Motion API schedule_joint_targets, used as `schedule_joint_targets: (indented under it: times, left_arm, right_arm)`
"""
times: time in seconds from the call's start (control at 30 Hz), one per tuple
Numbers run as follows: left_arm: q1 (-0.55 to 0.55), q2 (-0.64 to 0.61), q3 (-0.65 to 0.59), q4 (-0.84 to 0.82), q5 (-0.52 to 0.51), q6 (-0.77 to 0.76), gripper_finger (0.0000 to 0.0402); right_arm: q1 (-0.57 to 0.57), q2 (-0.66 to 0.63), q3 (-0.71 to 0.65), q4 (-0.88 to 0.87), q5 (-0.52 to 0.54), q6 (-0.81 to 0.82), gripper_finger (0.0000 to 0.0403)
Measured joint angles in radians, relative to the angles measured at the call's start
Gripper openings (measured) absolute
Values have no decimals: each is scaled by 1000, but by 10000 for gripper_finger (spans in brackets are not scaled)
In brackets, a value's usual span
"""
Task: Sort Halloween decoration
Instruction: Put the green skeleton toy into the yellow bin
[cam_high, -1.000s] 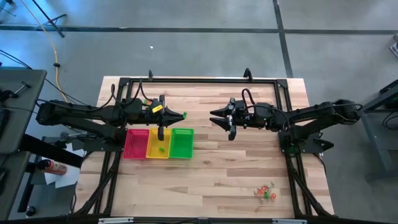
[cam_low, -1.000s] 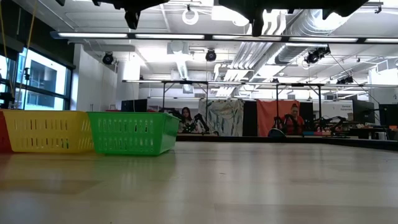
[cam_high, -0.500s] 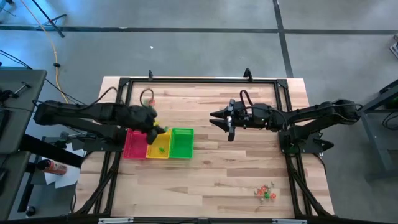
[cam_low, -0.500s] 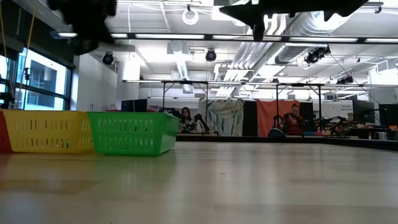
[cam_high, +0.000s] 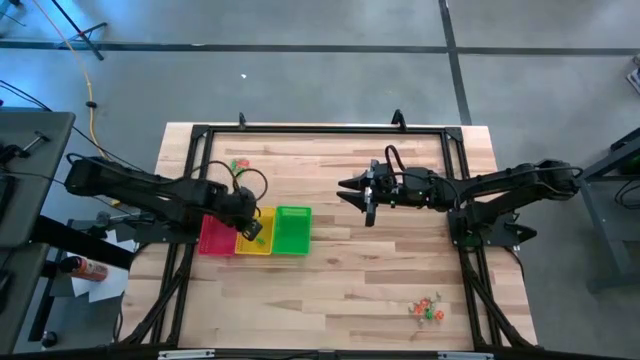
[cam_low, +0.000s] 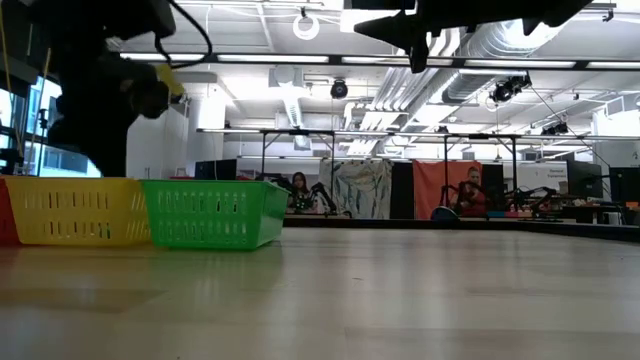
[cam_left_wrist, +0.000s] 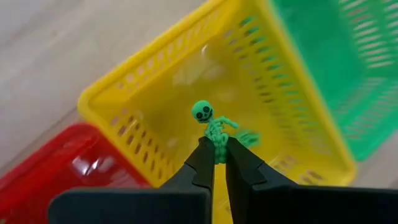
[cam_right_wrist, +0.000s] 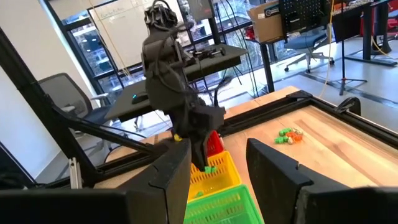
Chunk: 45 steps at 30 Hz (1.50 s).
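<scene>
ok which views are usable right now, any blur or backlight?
Left wrist view: green skeleton in the left gripper is sharp, yellow tray behind is soft. Low view: both arms are dark silhouettes against ceiling lights. High view: evenly lit, trinkets tiny.

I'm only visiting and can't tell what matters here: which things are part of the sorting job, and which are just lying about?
Part of the job:
- green skeleton trinket, held in the left pincer over the yellow tray
- trinket pile
- second trinket pile
- red tray
- green tray

Just lying about:
- idle right pincer
- office chair
</scene>
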Motion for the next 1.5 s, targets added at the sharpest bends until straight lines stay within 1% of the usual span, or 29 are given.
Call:
schedule_joint_targets:
  times: [0.13, 0.3, 0.57, 0.7, 0.8, 0.83, 0.9, 1.0, 1.1, 1.17, 1.23, 1.3, 1.4, 1.5]
  left_arm:
    - [0, 52, -1, 4, 3, 0, 22]
    - [1, 96, -1, 33, 9, 6, 51]
    - [1, 104, -1, 23, 21, 7, 100]
    - [4, 81, 1, 16, 62, 21, 125]
    - [28, 26, 40, 18, 94, 61, 141]
    - [40, -1, 60, 22, 87, 83, 146]
    - [62, -57, 108, 30, 41, 145, 151]
    - [83, -142, 168, 138, -70, 294, 154]
    - [87, -212, 183, 351, -167, 483, 153]
    - [87, -238, 182, 489, -205, 593, 152]
    - [87, -244, 182, 607, -213, 700, 152]
    - [87, -243, 182, 696, -208, 775, 152]
    - [86, -215, 183, 789, -161, 817, 152]
    - [83, -176, 180, 810, -118, 812, 152]
  right_arm:
    - [0, 0, 0, -4, 1, 0, 149]
    - [0, 0, 0, -18, 19, 0, 149]
    - [0, 0, 0, -22, 19, 0, 149]
    - [0, 0, 0, -22, 19, 0, 149]
    - [0, 0, 0, -14, 19, 0, 149]
    - [0, 0, 0, -2, 19, 0, 149]
    - [0, 0, 0, 28, 19, 0, 149]
    - [0, 0, 0, 71, 19, 1, 149]
    - [0, 0, 0, 100, 19, 0, 149]
    - [0, 0, 0, 107, 19, 3, 149]
    - [0, 0, 0, 115, 18, 29, 149]
    - [0, 0, 4, 117, 6, 53, 149]
    - [0, 0, 15, 115, -39, 22, 149]
    - [0, 0, 27, 116, -56, -23, 149]
